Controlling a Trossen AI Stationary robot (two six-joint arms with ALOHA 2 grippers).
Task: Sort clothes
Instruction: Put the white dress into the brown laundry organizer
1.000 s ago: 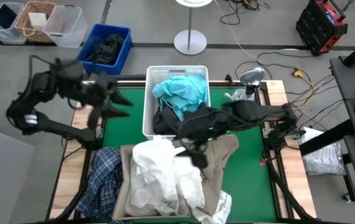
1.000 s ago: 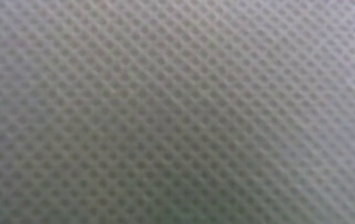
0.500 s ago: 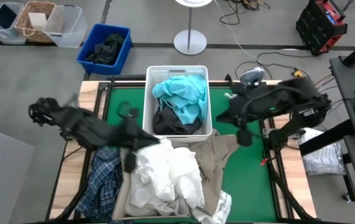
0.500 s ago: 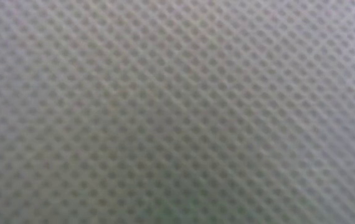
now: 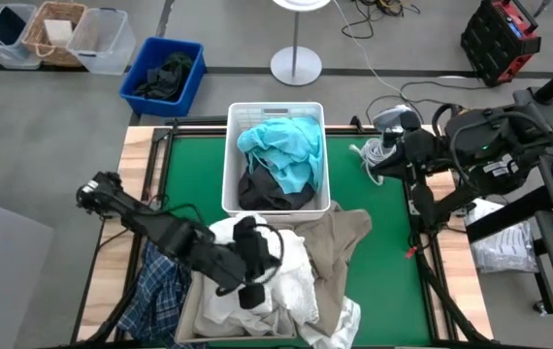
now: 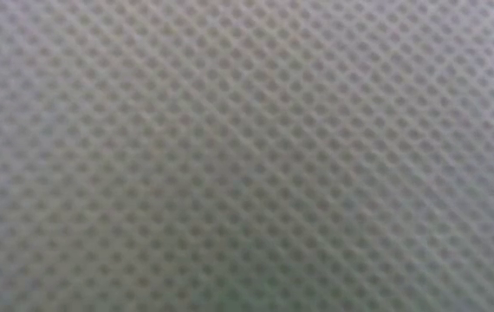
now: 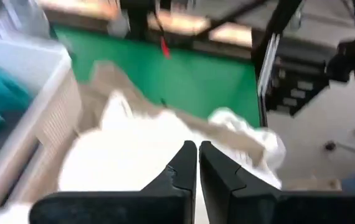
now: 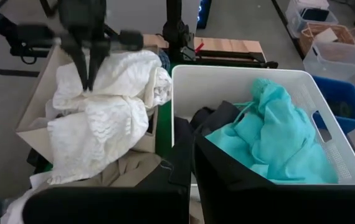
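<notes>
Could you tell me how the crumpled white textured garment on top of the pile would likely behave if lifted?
The white textured garment lies in soft folds, so it would probably drape and sag. It overlaps the beige cloth, so it might drag that along.

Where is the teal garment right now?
High view: the teal garment lies in the white basket at the table's far middle, on top of a dark grey garment.

Both robot arms are black, made of round chunky joints and thin tubes. Each black claw has two flat, smooth fingers.
</notes>
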